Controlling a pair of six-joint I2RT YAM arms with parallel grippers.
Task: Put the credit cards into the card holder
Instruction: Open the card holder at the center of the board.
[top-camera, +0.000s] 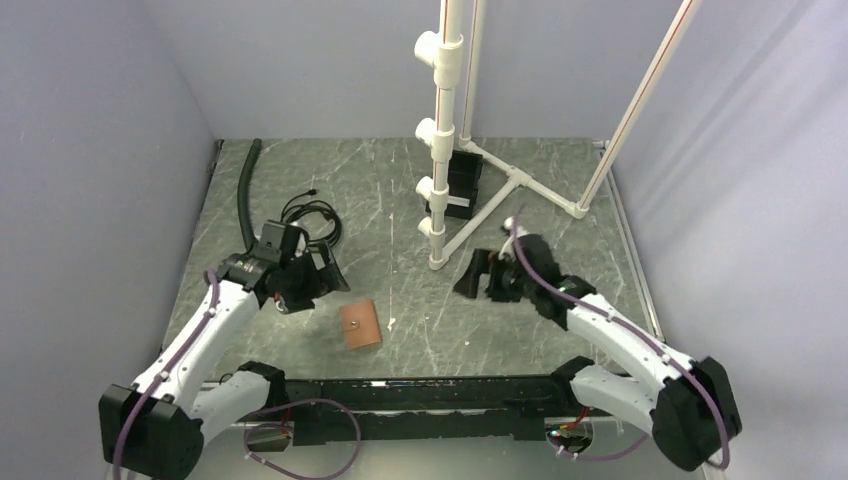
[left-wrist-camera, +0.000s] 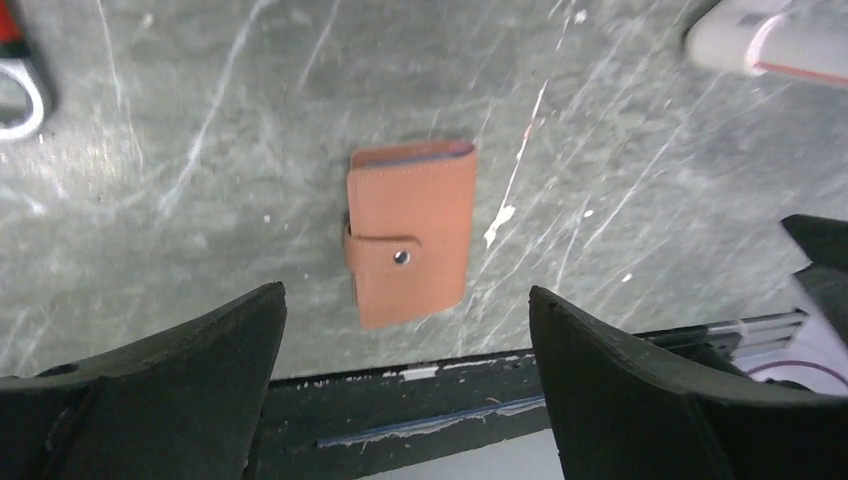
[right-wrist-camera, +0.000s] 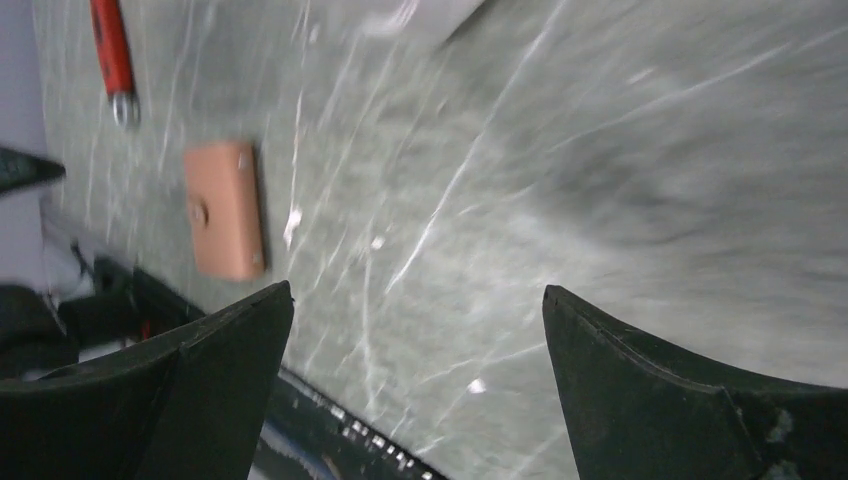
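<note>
Tan holder (left-wrist-camera: 410, 235) lies snapped shut on table (top-camera: 560, 200) nr front edge; L gripper (left-wrist-camera: 402, 300) hovers spread, aimed at it, prob. to open it; R gripper (right-wrist-camera: 416, 292) spread, empty; no loose cards visible.

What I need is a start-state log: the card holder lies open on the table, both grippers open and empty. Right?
No. The card holder lies closed, its tab snapped shut, as the left wrist view shows. It is on the table, and the left gripper and right gripper are both open and empty.
</note>
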